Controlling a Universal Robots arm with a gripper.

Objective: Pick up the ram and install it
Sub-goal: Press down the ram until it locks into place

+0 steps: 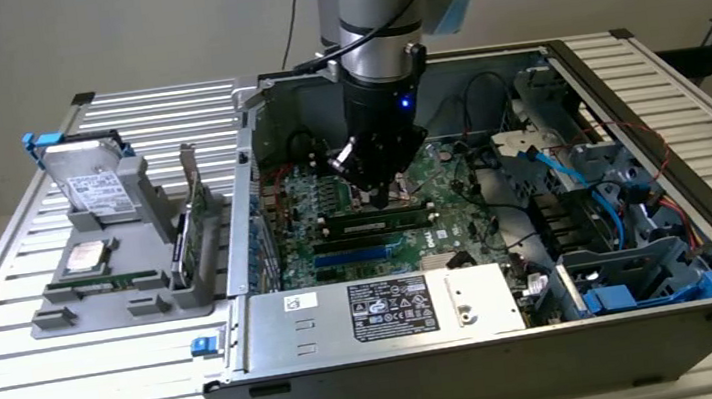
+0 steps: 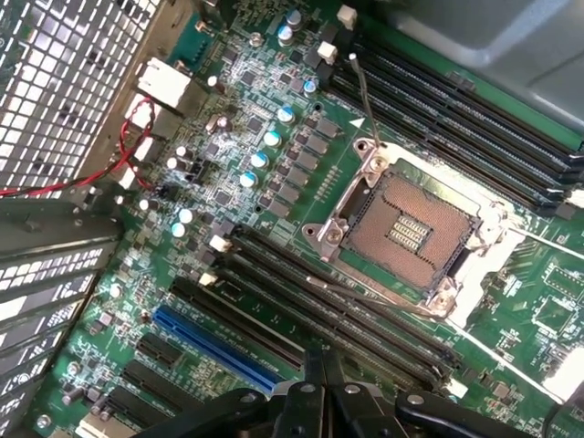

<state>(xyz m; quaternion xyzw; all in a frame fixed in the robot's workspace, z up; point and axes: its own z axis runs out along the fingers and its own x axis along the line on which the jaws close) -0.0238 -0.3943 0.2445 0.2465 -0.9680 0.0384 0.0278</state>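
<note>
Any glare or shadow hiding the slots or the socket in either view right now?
Wrist view: bright glare washes out the board beside the empty processor socket, yet the memory slots read clearly; the shut gripper is dark. Exterior view: even light outside the computer case, dimmer inside it, and the gripper shades the motherboard.

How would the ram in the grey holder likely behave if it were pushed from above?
The ram looks like a thin, narrow board in the grey holder left of the case, so it is probably light and fairly stiff, yet might flex or crack under uneven pressure. The shut gripper has a narrow tip, so its push would likely land on one small spot.
</note>
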